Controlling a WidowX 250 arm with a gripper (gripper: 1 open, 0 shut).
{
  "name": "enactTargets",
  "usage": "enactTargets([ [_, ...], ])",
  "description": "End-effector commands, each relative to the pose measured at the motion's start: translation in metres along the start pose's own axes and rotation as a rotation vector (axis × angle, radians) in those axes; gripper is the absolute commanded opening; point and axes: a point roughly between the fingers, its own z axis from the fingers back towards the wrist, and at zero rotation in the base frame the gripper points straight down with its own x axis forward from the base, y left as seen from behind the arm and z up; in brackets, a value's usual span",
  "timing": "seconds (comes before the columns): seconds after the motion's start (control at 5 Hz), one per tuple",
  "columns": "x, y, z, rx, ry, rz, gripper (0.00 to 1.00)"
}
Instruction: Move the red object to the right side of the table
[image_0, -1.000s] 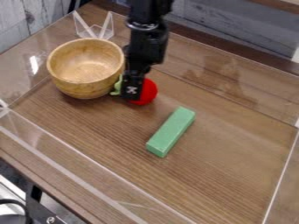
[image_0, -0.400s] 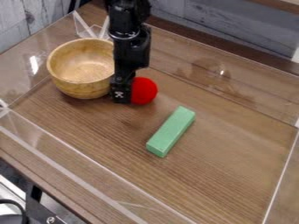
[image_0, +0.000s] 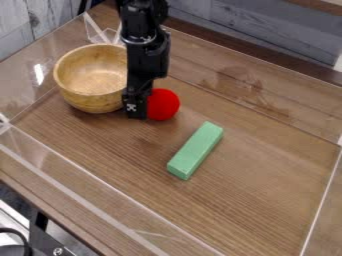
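Right, 1 view only, the camera over the desk (image_0: 267, 190): the hand (image_0: 139, 103) points straight down beside the wooden bowl (image_0: 96, 78), its fingers close together and gripping nothing. The red toy fruit (image_0: 163, 104) sits on the desk just right of the fingers, left of centre, near the bowl. It looks light, soft and prone to rolling, so pinch across its round middle. Compared with 1 second earlier, the hand has shifted left off the fruit; the green block (image_0: 195, 150) is unmoved.
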Motion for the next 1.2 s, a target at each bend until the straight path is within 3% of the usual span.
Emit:
enactTargets([
  [0.0, 0.001, 0.018, 0.02, 0.084, -0.021, 0.045, 1.0],
  [0.2, 0.001, 0.024, 0.015, 0.088, -0.031, 0.067, 1.0],
  [0.6, 0.012, 0.005, 0.015, 0.083, -0.06, 0.049, 1.0],
  [1.0, 0.029, 0.022, 0.016, 0.07, -0.086, -0.033, 1.0],
])
